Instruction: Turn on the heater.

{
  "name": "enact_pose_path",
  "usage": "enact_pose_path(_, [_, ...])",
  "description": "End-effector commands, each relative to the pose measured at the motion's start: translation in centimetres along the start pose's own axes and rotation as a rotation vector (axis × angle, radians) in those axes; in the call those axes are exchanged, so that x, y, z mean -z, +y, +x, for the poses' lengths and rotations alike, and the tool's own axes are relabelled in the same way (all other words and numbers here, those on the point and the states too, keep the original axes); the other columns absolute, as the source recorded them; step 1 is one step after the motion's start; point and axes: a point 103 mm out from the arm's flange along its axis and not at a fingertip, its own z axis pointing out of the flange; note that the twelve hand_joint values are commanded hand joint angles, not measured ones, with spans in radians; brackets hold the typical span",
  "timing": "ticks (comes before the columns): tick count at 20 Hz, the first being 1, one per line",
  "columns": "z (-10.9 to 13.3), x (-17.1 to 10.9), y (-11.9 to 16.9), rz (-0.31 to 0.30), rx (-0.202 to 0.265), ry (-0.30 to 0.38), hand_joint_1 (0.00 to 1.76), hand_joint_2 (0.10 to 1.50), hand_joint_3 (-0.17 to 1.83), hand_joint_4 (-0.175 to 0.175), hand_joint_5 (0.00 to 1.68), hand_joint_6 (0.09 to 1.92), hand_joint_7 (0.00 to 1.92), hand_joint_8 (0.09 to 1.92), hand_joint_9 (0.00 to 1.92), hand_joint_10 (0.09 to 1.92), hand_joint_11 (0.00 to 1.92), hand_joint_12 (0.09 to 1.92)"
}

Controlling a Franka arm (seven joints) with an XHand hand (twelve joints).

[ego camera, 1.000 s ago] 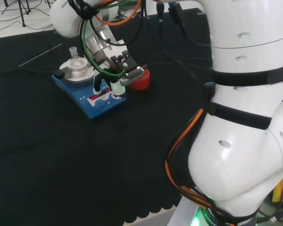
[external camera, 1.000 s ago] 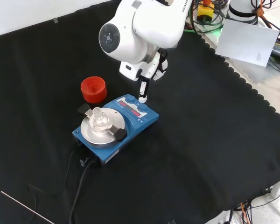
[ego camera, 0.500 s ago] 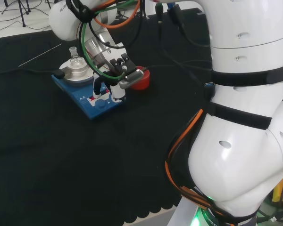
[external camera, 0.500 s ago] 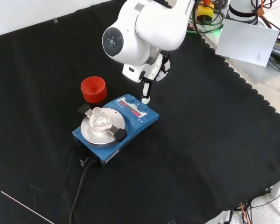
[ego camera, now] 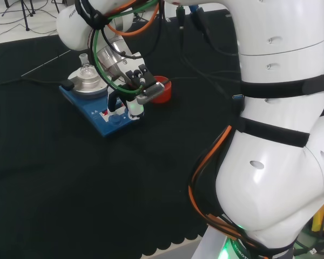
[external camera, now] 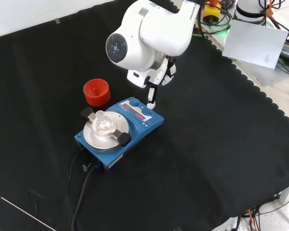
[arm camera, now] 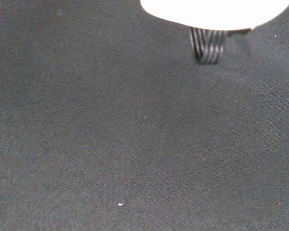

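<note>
Black cloth covers the table (external camera: 221, 144); the blue heater (external camera: 119, 127) is set just below the robot hand (external camera: 151, 94), one finger extended, nothing held. Pressing its front controls is judged next.

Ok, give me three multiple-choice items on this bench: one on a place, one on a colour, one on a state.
1. In the front view, the red ribbed ring stands where from the heater?
A) upper left B) lower right C) on its plate

2. The heater's body is
A) blue B) green C) yellow

3. The hand is
A) holding the flask B) pointing a straight finger at the heater's front panel C) lying flat on the cloth

Key: 1 A, it sits beyond the heater's upper left corner; 2 A, blue casing; 3 B, a finger extends down to the panel.
</note>
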Motion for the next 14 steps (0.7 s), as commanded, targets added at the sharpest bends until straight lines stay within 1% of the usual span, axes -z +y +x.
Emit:
enact_pose_path(1, [-0.2, -0.1, 0.2, 0.007, 0.001, 0.003, 1.51, 0.54, 1.31, -0.025, 0.42, 0.09, 1.73, 1.72, 1.85, 1.62, 1.70, 1.58])
enact_pose_path(5, [-0.5, -0.2, 1.1, 0.008, 0.007, 0.002, 1.51, 0.54, 1.31, -0.025, 0.42, 0.09, 1.73, 1.72, 1.85, 1.62, 1.70, 1.58])
enact_pose_path(14, [-0.5, -0.2, 1.4, 0.016, 0.009, 0.001, 1.51, 0.53, 1.32, -0.024, 0.43, 0.09, 1.73, 1.72, 1.86, 1.62, 1.70, 1.58])
